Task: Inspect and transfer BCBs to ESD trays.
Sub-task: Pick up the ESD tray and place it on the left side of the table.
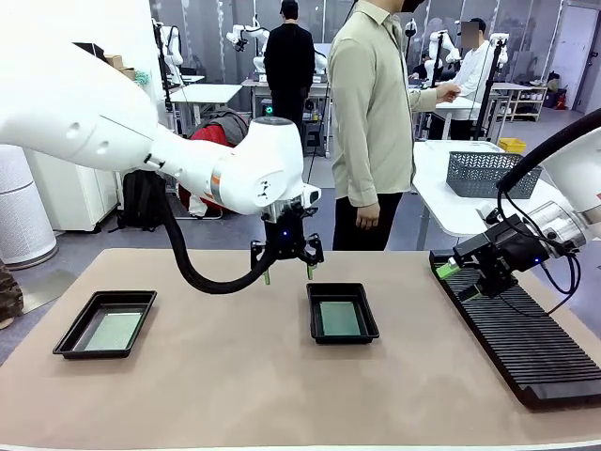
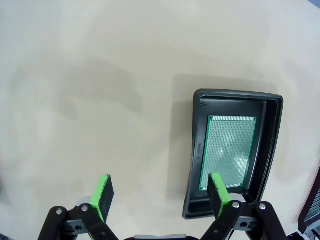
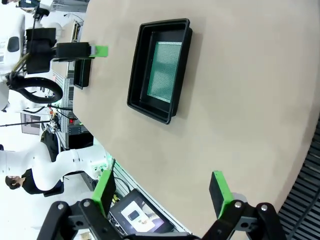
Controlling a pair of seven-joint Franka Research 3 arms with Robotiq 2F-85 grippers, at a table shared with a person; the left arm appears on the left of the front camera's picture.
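Two black ESD trays lie on the tan mat. The middle tray [image 1: 368, 331] holds a green BCB [image 1: 339, 318], and the left tray [image 1: 70, 340] holds a paler BCB [image 1: 113, 331]. My left gripper [image 1: 288, 274] hangs open and empty above the mat, just beyond the middle tray's far left corner. In the left wrist view that tray [image 2: 235, 96] and its board [image 2: 229, 152] sit up and to the right of the open left gripper [image 2: 160, 192]. My right gripper [image 1: 456, 282] stands open and empty over the rack's far end. The right wrist view shows the right gripper [image 3: 162, 192], the tray [image 3: 150, 111] and its board [image 3: 165, 70].
A long black ribbed rack [image 1: 526, 338] runs along the right side of the mat. A person [image 1: 376, 113] stands at the far edge, side-on. A grey wire basket [image 1: 488, 174] sits on a white table behind the right arm. Bare mat lies between the two trays.
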